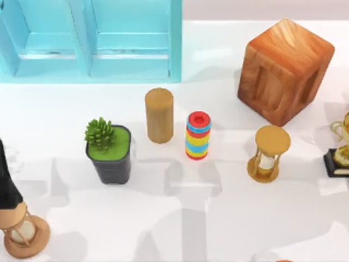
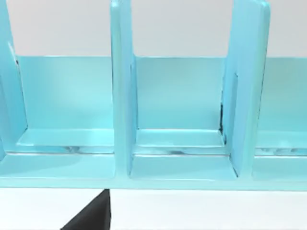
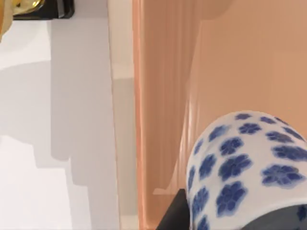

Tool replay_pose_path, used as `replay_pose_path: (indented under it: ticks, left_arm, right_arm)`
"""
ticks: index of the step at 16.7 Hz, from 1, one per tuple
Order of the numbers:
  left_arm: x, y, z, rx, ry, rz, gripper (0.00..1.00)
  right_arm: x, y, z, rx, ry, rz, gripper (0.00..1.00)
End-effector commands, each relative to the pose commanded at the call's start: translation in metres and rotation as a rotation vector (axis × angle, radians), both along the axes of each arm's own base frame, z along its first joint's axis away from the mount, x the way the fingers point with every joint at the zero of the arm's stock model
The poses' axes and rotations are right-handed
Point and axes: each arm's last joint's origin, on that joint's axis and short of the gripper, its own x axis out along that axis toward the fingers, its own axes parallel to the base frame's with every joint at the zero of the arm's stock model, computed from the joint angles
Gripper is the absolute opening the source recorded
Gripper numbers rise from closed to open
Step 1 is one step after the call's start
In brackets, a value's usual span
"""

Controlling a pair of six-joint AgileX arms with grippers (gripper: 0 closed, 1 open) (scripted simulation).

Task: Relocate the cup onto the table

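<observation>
— Found the cup (image 3: 240,167)?

— Yes, in the right wrist view: white with blue flowers, close to the camera, set against a peach-orange surface (image 3: 230,57). Could not tell whether resting there or lifted. Bordered the white table (image 3: 29,96), with the gold trophy (image 3: 24,5) farther off.

— And the right gripper (image 3: 173,213)?

— Showed as a dark piece touching the cup's side. Could not tell whether apart, together, or clamped on the cup.

— The left arm (image 1: 6,174)?

— Stood at the table's left edge, just above a near-left hourglass (image 1: 24,237). Left gripper (image 2: 91,218) faced the turquoise cabinet (image 2: 122,96) and its open compartments; could not tell its state either.

— The rest of the table?

— Seen from the top: a potted succulent (image 1: 109,150) left of centre, a tan wooden cylinder (image 1: 159,115) just beside a red-blue-yellow ring stack (image 1: 198,136), apart but close. Right of those, a second hourglass (image 1: 270,154), and behind it, far right, a large wooden cube (image 1: 284,71).
</observation>
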Motion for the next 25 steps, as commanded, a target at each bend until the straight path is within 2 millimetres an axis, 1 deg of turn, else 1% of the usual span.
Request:
replay_pose_path:
  ticks: [3, 5, 7, 9, 10, 12, 14, 16, 18, 21, 23, 25]
  left_arm:
    - [0.0, 0.0, 0.0, 0.0, 0.0, 0.0, 1.0]
    - [0.0, 0.0, 0.0, 0.0, 0.0, 0.0, 1.0]
    - [0.0, 0.0, 0.0, 0.0, 0.0, 0.0, 1.0]
    - [0.0, 0.0, 0.0, 0.0, 0.0, 0.0, 1.0]
    - [0.0, 0.0, 0.0, 0.0, 0.0, 0.0, 1.0]
    - [0.0, 0.0, 0.0, 0.0, 0.0, 0.0, 1.0]
    - [0.0, 0.0, 0.0, 0.0, 0.0, 0.0, 1.0]
    - [0.0, 0.0, 0.0, 0.0, 0.0, 0.0, 1.0]
    - [0.0, 0.0, 0.0, 0.0, 0.0, 0.0, 1.0]
    - [0.0, 0.0, 0.0, 0.0, 0.0, 0.0, 1.0]
    - [0.0, 0.0, 0.0, 0.0, 0.0, 0.0, 1.0]
    - [0.0, 0.0, 0.0, 0.0, 0.0, 0.0, 1.0]
  right_arm:
    - [0.0, -0.001, -0.002, 0.002, 0.004, -0.005, 0.0]
    - [0.005, 0.005, 0.008, -0.004, -0.034, -0.012, 0.0]
    - [0.014, 0.019, 0.026, -0.006, -0.104, -0.026, 0.0]
    - [0.025, 0.042, 0.045, 0.007, -0.169, -0.038, 0.0]
    - [0.031, 0.058, 0.052, 0.02, -0.188, -0.04, 0.0]
    - [0.041, 0.095, 0.06, 0.05, -0.199, -0.039, 0.0]
    - [0.047, 0.139, 0.06, 0.076, -0.176, -0.032, 0.0]
    - [0.047, 0.187, 0.054, 0.086, -0.132, -0.023, 0.0]
    - [0.04, 0.236, 0.043, 0.077, -0.085, -0.015, 0.0]
    - [0.021, 0.301, 0.024, 0.044, -0.031, -0.008, 0.0]
    - [0.007, 0.335, 0.012, 0.023, -0.014, -0.004, 0.0]
    - [-0.005, 0.358, 0.003, 0.009, -0.006, 0.0, 0.0]
